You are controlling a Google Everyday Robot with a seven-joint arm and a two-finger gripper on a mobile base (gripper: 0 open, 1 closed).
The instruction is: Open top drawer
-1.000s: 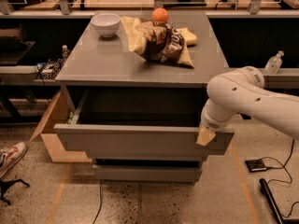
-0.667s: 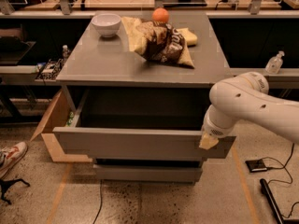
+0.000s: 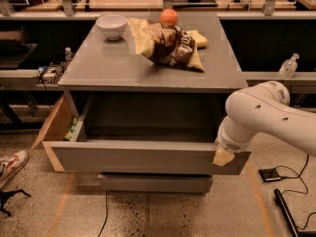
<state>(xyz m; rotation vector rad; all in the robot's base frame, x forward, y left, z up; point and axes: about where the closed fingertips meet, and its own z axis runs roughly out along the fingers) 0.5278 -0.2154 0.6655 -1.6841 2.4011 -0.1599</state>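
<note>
The top drawer is a wide grey drawer with a flat front panel. It stands pulled far out from the grey cabinet, and its deep box shows behind the panel. My gripper sits at the right end of the drawer's top front edge, at the tip of my white arm. One tan finger shows against the panel's face. A narrower grey drawer front shows below it.
On the cabinet top lie a white bowl, an orange and chip bags. A cardboard box stands left of the drawer. A shoe lies at far left, cables and a small device at right.
The drawer has slid further out toward the camera, and my gripper and arm have moved with it, lower and nearer.
</note>
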